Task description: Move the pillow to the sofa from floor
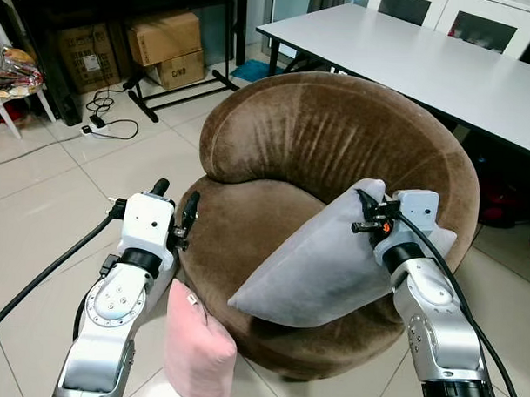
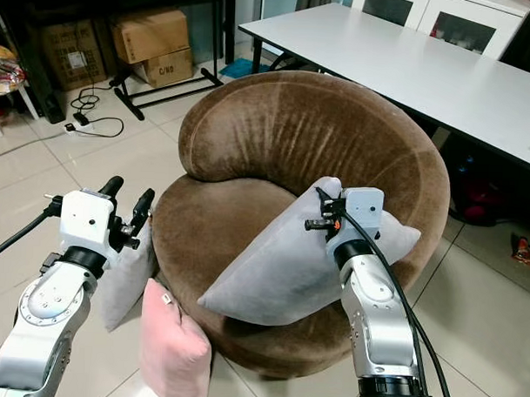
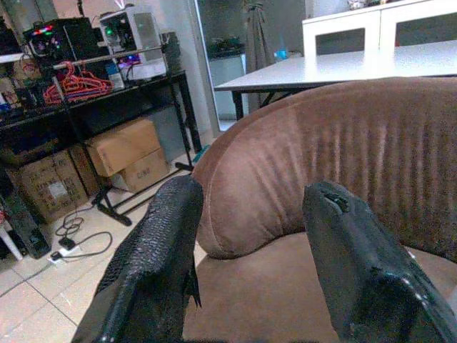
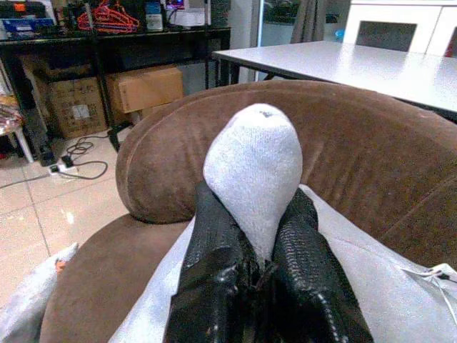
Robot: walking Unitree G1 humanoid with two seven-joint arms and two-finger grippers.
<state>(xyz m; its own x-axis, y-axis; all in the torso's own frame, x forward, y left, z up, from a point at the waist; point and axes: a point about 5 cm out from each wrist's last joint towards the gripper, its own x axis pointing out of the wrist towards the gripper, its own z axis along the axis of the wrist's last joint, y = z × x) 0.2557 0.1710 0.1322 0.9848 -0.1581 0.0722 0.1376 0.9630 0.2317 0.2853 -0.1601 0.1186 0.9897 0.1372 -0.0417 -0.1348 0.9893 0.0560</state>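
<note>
Left eye view shows stacked cardboard boxes [image 1: 168,47] with dark printing too small to read, under a black rack on glossy pale floor tiles [image 1: 38,208]; a long white table [image 1: 426,65] stands behind. The right gripper [image 1: 362,211] pinches a corner of the grey fabric pillow [image 1: 310,265], which lies slanted across the round brown velvet sofa [image 1: 337,140]. The left gripper [image 1: 175,200] hovers spread apart and empty beside the seat, above a pink cushion [image 1: 194,353] leaning against it.

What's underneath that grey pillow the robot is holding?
The grey pillow, pinched by the right gripper, lies over the brown sofa seat. The cushion beneath it is covered.
</note>
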